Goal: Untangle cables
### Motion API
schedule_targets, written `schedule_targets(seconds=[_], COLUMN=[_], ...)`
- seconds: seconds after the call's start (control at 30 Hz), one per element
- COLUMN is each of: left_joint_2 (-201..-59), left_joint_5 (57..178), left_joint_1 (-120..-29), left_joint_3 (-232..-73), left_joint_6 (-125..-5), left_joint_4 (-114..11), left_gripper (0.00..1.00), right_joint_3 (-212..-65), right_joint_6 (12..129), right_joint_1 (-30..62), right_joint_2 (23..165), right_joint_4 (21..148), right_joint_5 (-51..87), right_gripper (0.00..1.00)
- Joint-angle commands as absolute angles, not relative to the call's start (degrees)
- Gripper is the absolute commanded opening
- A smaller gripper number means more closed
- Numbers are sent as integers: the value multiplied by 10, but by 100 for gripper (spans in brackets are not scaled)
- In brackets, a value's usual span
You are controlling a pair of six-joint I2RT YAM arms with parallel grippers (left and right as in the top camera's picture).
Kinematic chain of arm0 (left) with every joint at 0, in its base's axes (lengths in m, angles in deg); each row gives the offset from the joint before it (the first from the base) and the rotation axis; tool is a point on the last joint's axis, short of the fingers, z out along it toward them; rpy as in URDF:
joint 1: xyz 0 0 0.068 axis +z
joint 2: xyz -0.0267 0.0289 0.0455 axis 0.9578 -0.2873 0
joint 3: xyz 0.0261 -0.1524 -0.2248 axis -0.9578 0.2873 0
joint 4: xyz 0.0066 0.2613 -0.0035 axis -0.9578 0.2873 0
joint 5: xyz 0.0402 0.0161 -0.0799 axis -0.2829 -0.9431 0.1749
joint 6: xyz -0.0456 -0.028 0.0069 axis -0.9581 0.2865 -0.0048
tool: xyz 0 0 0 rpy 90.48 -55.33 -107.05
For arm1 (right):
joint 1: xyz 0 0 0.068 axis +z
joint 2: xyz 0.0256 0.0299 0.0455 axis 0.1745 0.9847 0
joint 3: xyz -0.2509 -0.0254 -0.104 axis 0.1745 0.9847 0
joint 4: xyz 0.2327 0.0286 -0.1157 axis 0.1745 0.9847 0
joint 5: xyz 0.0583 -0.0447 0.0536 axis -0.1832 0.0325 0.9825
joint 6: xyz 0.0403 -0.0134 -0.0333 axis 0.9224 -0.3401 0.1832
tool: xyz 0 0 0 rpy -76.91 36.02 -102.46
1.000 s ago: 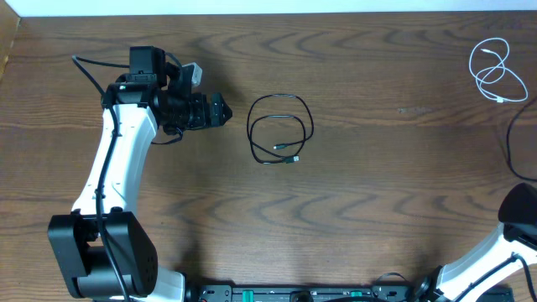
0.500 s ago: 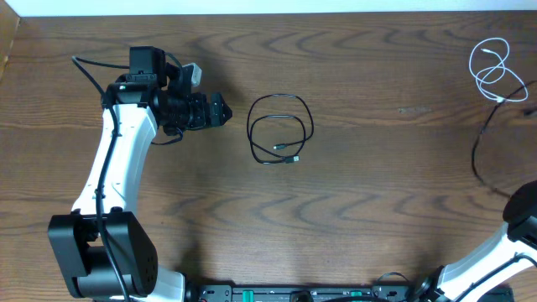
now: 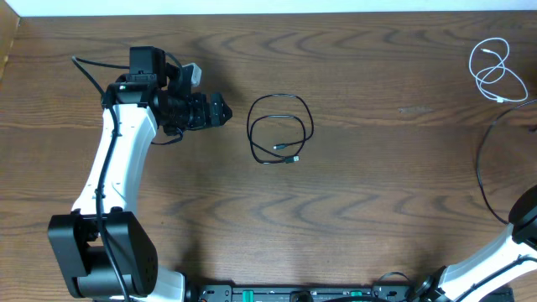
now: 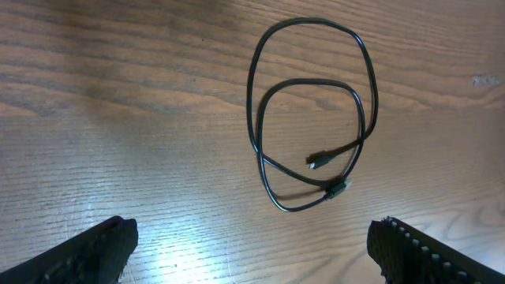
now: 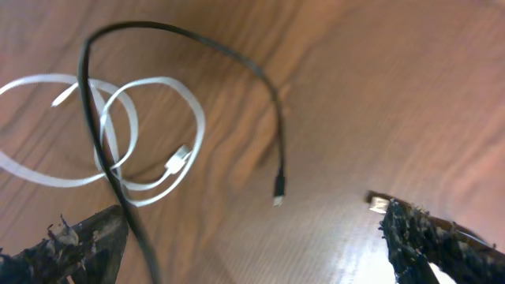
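Right, the left claw (image 4: 252, 227) hangs spread and empty, and near it toward mid-bench (image 3: 377, 210) lies the black cable (image 4: 260, 155), a loose, roughly round double loop, so this arm is the nearer. Far off in the back right corner, the white cable (image 5: 178, 162) lies ahead of the right claw (image 5: 252, 217), which is likewise spread and empty.

overhead: right arm (image 3: 522, 239) mostly cut off by right edge; black wire (image 3: 478, 172) runs off that edge | right wrist: whole view blurred; white cable (image 5: 180, 158) clipped at left edge; right fingers (image 5: 75, 244) cut by bottom edge | left wrist: left fingers (image 4: 99, 248), only tips show | black cable (image 4: 339, 188): plug type too small to tell
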State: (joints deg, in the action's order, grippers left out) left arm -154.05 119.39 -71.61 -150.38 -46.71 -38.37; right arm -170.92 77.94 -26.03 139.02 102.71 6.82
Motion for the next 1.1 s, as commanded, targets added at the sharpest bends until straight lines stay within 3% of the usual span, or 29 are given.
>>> schedule_targets(seconds=[0.0, 0.3, 0.47, 0.63, 0.77, 0.9, 0.97, 1.07], left_joint_2=[-1536, -1536, -1536, -1536, -1536, -1536, -1536, -1536], left_joint_5=[1190, 1171, 1069, 958, 950, 949, 946, 946], left_joint_1=[-722, -727, -727, -718, -699, -687, -678, -669], left_joint_3=[-1500, -1500, -1500, -1500, -1500, -1500, -1500, -1500], left_joint_6=[-466, -464, -464, -549, -581, -588, -604, -606], left_joint_4=[-382, -391, -402, -399, -396, -392, -391, -391], left_gripper=[98, 98, 98, 99, 99, 95, 95, 95], right_joint_3=[-1712, -1712, -1710, -1704, -1703, -1703, -1703, -1703], right_joint_6=[733, 644, 578, 578, 576, 613, 641, 669], right_joint_1=[-259, -241, -175, -81, 26, 118, 168, 214], right_joint_2=[1361, 1268, 1259, 1280, 1324, 1373, 1405, 1438], right_joint_4=[1028, 1033, 1061, 1107, 1140, 1160, 1168, 1170], right_joint_5=[148, 296, 438, 430, 397, 341, 320, 299], right_gripper=[99, 99, 99, 99, 96, 88, 79, 77])
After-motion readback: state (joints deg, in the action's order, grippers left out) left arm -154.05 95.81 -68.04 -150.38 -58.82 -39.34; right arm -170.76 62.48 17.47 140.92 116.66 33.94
